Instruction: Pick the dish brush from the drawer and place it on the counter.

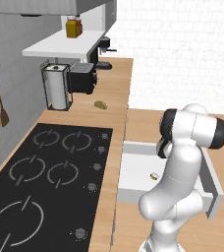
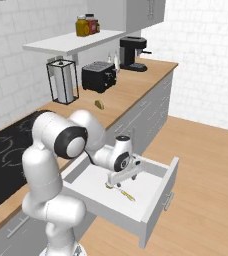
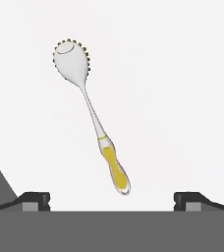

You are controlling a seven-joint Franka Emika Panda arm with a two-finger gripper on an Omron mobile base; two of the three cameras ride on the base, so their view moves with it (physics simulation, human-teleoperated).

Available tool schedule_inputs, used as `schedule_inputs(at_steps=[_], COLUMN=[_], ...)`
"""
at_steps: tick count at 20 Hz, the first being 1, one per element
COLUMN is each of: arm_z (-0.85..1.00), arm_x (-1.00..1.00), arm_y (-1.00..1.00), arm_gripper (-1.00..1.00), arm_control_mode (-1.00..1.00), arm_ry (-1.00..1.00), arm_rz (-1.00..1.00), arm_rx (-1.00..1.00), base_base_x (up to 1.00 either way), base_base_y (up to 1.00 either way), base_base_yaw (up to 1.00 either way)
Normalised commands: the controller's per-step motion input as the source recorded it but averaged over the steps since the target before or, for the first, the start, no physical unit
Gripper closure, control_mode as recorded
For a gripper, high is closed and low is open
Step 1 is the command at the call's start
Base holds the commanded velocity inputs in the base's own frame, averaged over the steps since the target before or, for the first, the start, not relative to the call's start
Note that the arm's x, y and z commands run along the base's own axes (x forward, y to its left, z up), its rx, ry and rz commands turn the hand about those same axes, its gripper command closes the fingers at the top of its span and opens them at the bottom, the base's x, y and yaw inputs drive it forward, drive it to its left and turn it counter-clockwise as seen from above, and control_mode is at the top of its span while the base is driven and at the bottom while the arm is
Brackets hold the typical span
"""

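White drawer (image 1: 133, 170) floor in left base view, dish brush (image 1: 154, 175) a small speck beside the arm; right base view puts gripper (image 2: 122, 181) low over brush (image 2: 121, 191), counter (image 2: 131, 87) behind; hand view alone resolves yellow handle, bristled head, fingertips (image 3: 34, 201) spread wide, holding nothing.

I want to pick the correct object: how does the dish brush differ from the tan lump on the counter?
The dish brush is a slender white and yellow stick; the tan lump is short and rounded. The brush lies in the open drawer; the lump lies on the counter. Neither is held.
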Motion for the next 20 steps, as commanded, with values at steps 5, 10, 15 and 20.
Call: schedule_inputs(at_steps=[5,10,15,20], arm_z=[-0.42,-0.36,-0.34,-0.59], arm_x=[0.0,0.01,0.13,0.0], arm_y=[-0.06,-0.2,-0.15,0.0], arm_gripper=[-1.0,-1.0,-1.0,-1.0], arm_control_mode=[-1.0,-1.0,-1.0,-1.0], arm_ry=[-0.02,-0.02,0.0,0.0], arm_rz=[0.09,0.04,0.01,0.0], arm_rx=[0.0,0.01,0.0,0.0], base_base_x=[0.0,0.0,0.0,0.0], base_base_y=[0.0,0.0,0.0,0.0], base_base_yaw=[0.0,0.0,0.0,0.0])
